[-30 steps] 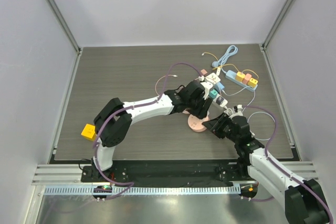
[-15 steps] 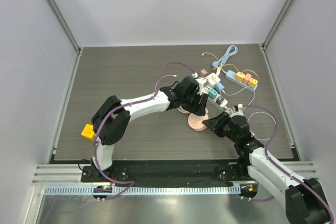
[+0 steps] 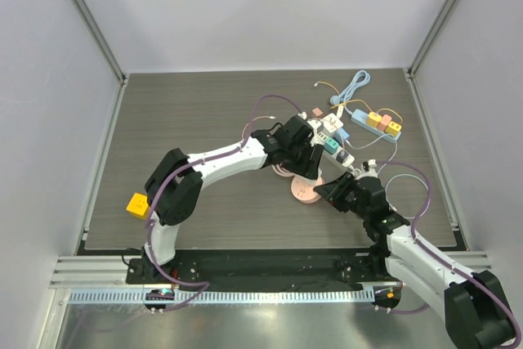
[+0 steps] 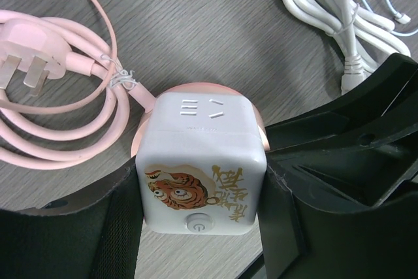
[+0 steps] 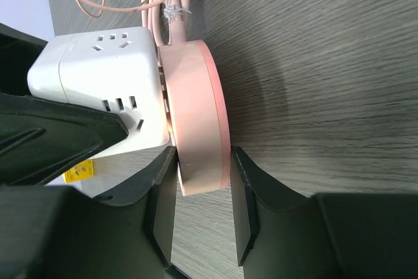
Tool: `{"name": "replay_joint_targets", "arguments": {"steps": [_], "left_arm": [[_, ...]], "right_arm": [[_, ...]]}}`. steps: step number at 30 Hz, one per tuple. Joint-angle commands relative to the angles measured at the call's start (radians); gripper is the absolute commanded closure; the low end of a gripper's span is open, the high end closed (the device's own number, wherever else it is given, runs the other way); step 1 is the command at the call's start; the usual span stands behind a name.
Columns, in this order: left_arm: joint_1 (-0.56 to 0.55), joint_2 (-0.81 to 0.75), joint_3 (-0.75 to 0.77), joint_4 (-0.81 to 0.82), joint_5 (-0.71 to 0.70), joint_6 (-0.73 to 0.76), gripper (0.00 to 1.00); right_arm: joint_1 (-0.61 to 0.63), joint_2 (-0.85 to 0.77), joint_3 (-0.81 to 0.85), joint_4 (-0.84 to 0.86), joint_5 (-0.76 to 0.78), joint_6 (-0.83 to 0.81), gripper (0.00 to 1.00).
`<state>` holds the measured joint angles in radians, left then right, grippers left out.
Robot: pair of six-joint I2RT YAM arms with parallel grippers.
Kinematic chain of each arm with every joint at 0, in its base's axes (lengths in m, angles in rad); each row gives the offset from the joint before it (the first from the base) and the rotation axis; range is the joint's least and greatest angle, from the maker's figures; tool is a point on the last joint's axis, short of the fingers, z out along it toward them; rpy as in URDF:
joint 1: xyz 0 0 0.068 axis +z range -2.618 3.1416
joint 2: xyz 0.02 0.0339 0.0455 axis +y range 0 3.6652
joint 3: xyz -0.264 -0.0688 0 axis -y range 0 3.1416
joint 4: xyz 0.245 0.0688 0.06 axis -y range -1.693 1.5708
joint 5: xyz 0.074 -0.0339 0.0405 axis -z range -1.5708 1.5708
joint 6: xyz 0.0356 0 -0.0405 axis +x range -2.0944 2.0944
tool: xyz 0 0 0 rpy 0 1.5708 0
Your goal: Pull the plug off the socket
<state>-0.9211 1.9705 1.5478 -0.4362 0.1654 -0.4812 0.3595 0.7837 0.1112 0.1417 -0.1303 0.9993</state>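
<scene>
A white cube plug (image 4: 202, 161) with a tiger picture sits on a round pink socket (image 5: 196, 109), with a narrow gap between them. My left gripper (image 4: 202, 217) is shut on the cube's two sides. My right gripper (image 5: 201, 200) is shut on the pink socket's rim, one finger on each flat face. The cube also shows in the right wrist view (image 5: 104, 89). In the top view both grippers meet at the pink socket (image 3: 305, 192) at the table's middle right: the left gripper (image 3: 309, 165) from above, the right gripper (image 3: 325, 194) from the right. The cube is hidden there.
The socket's pink cord and plug (image 4: 26, 47) lie coiled to its left. A white cable bundle (image 4: 333, 11) lies behind. A blue power strip (image 3: 376, 123) with coloured plugs and a light-blue cable (image 3: 355, 83) lie at the back right. A yellow block (image 3: 137, 204) is on the table, left of the left arm.
My left arm's wrist has shifted a little left and away, and the pink socket with both grippers has moved slightly left. Both grips are unchanged.
</scene>
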Motion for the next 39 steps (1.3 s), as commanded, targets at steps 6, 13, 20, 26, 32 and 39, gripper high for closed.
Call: {"name": "replay_joint_targets", "arguments": {"steps": [6,13,20,26,32,39], "left_arm": [[0.010,-0.217,-0.152,0.218,0.138,0.042,1.00],[0.100,-0.173,-0.005,-0.066,0.047,-0.157,1.00],[0.033,-0.151,0.077,-0.119,0.025,-0.042,1.00],[0.017,-0.281,-0.098,-0.069,-0.012,0.030,1.00],[0.186,-0.525,-0.296,-0.029,0.190,-0.026,1.00],[0.493,-0.717,-0.374,-0.315,-0.037,-0.028,1.00]], "right_arm": [[-0.016,-0.018,-0.031,-0.160,0.101,0.010,0.99],[-0.016,-0.075,-0.050,-0.119,0.093,-0.025,0.99],[-0.016,-0.060,-0.044,-0.129,0.084,-0.048,0.99],[-0.014,-0.096,-0.025,-0.180,0.098,-0.045,0.99],[-0.016,-0.098,-0.022,-0.183,0.103,-0.056,0.99],[-0.016,-0.118,-0.036,-0.180,0.100,-0.057,0.99]]}}
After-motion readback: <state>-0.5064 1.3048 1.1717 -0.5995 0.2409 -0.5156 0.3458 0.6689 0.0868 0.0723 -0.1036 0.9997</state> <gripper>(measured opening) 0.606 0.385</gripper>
